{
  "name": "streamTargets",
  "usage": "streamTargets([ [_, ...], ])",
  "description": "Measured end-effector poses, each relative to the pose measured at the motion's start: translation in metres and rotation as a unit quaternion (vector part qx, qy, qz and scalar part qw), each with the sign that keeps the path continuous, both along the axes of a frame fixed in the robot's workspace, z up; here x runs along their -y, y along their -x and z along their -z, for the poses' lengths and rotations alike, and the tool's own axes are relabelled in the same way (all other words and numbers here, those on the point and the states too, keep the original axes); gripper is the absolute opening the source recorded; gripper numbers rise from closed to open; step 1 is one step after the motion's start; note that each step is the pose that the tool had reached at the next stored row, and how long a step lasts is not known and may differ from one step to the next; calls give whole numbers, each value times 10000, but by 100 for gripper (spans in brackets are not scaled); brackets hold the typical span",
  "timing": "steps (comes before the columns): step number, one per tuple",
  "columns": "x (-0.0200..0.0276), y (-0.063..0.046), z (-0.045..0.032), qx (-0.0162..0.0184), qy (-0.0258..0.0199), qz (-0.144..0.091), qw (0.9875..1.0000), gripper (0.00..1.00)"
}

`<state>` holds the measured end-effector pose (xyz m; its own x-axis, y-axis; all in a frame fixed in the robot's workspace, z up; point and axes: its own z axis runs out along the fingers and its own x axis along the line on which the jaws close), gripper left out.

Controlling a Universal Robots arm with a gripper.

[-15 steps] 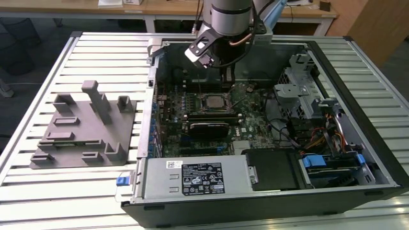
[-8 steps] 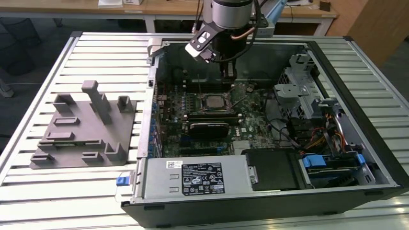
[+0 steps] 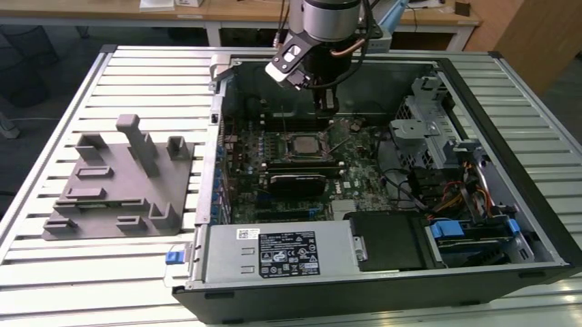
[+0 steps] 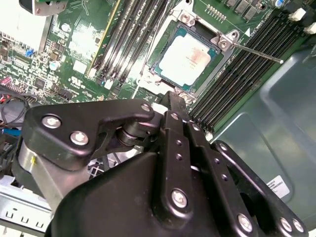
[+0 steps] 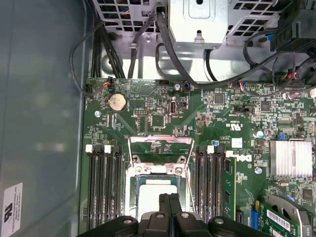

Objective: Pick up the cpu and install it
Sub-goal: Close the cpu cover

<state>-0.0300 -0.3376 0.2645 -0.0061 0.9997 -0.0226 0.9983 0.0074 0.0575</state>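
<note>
Exterior view first, from where I stand by the slatted metal table [image 3: 54, 272], looking down into the open computer case [image 3: 536, 225]. Labels, then: there's a big white-and-black label [image 3: 289, 255] on the power supply [image 3: 272, 252], at six o'clock from the middle of the green motherboard [image 3: 359, 174]. Its print is too fine to make out. A white sticker [image 5: 12, 207] sits on the grey case wall in the first wrist view, and white lettering is dotted across the board.

Now the cpu [image 3: 298, 144]! It's lying flat in its socket near the middle of the board. In the second wrist view the cpu [image 4: 186, 59] is a small square with a pale silver-grey top, a faint pinkish cast at its centre and a thin green edge, and I can see no readable marking on it. The socket's metal frame [image 5: 160, 148] stands beside it, a thin lever rod [image 4: 256, 52] runs off from one corner, and dark memory slots [image 5: 103, 182] flank it on both sides.

The gripper [image 3: 325, 107] hangs at about one o'clock from the chip in the exterior view, clear of it. In both wrist views the black fingers [image 4: 174, 113] are pressed together with nothing between them, and the tips [image 5: 169, 198] are near the socket's edge.

Out at nine o'clock from the case, the grey moulded holder block [image 3: 114, 184] sits on the table
</note>
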Motion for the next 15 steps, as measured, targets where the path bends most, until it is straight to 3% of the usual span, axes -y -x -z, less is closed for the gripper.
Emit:
streamTargets([
  [7,0,-5,0,-2,-1,-1,10000,11],
  [11,0,-130,0,-20,-25,-4,10000,11],
  [15,0,-221,-1,-66,-25,-6,10000,11],
])
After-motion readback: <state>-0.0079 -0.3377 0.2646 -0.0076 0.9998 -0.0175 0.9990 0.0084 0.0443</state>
